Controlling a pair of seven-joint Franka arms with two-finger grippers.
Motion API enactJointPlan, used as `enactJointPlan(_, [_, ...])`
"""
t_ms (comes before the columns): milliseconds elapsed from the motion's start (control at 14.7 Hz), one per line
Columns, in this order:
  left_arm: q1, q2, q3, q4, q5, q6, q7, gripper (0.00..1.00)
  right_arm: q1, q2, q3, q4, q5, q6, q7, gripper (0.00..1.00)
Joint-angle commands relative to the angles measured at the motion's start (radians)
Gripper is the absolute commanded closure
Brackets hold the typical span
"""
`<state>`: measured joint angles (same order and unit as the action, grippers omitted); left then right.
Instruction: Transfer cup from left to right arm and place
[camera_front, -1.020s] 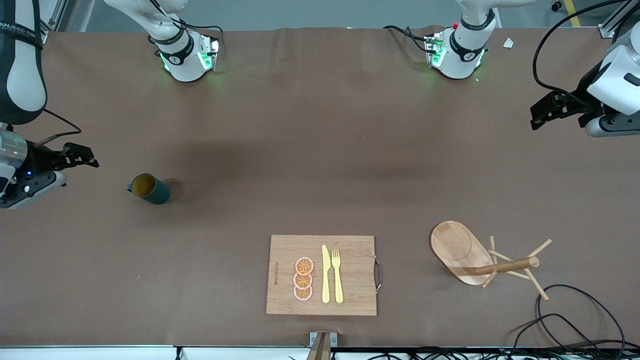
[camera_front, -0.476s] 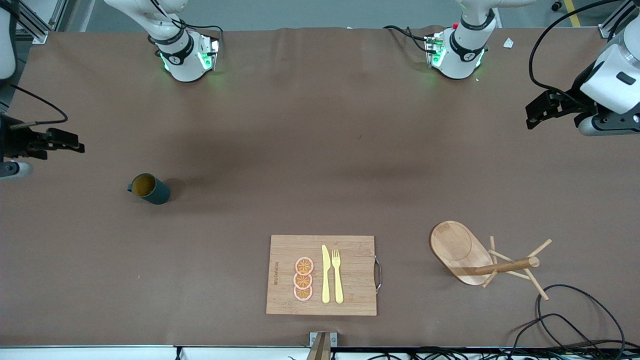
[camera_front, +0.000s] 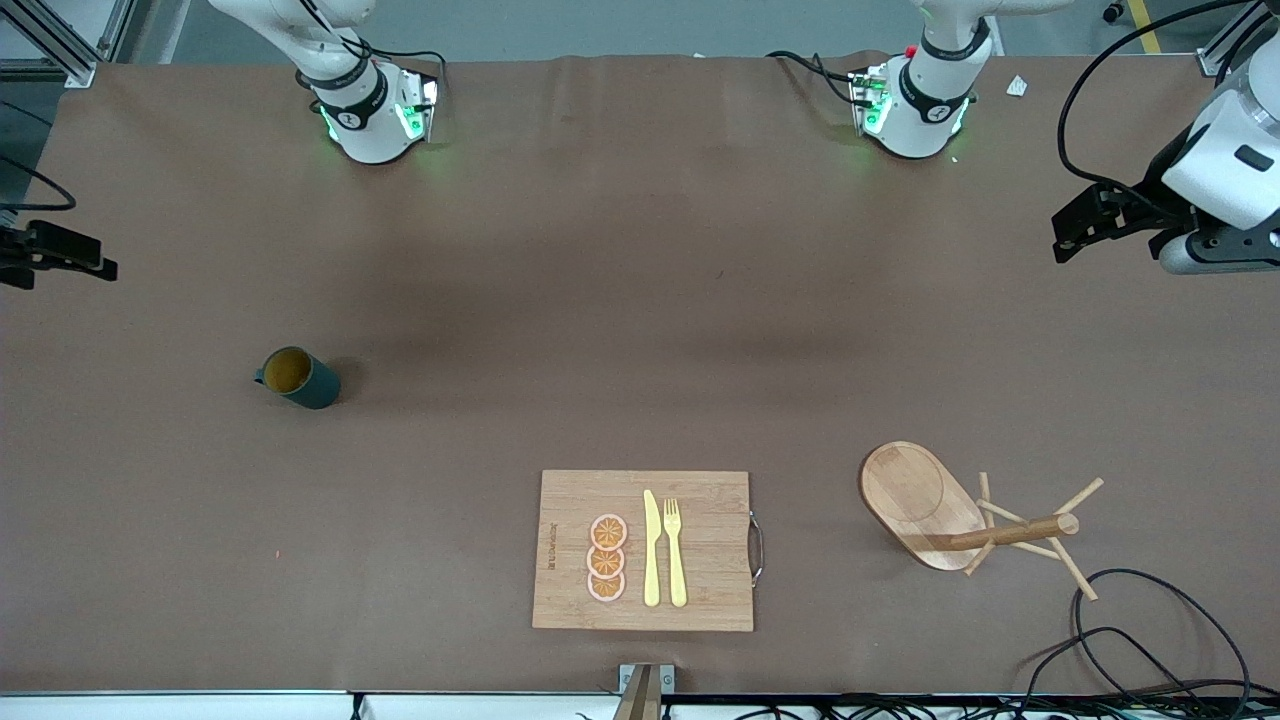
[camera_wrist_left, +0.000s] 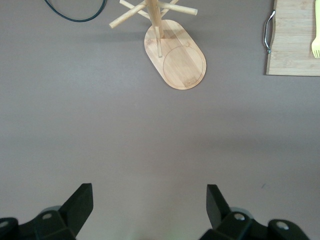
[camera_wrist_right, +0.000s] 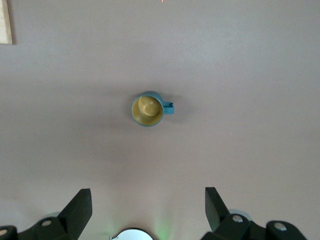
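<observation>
My right gripper is cut off at the frame edge over the right arm's end of the table, fingers spread wide and holding nothing. The cup stands upright on the bare table there, dark teal outside, yellowish-gold inside, mouth up, its handle toward the right arm's end. The cutting board sits nearer the front camera, mid-table. My left gripper hangs over the left arm's end, fingers spread and empty, the wooden mug tree on the table nearer the camera.
</observation>
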<state>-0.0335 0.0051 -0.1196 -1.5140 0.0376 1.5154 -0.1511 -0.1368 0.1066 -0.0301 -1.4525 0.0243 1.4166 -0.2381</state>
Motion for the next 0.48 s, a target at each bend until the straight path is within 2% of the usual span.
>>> enactJointPlan(0, [0.007, -0.002, 0.000, 0.000, 0.018, 0.011, 0.015, 0.00, -0.009, 0.018, 0.016, 0.026, -0.014, -0.019, 0.019, 0.00])
enactJointPlan(136, [0.007, -0.010, 0.000, -0.006, 0.016, 0.009, 0.013, 0.00, -0.010, 0.016, 0.018, 0.026, 0.016, -0.098, 0.019, 0.00])
enactJointPlan(408, [0.009, -0.013, 0.001, -0.011, 0.010, 0.009, -0.001, 0.00, 0.016, 0.008, 0.024, 0.004, 0.002, -0.090, 0.123, 0.00])
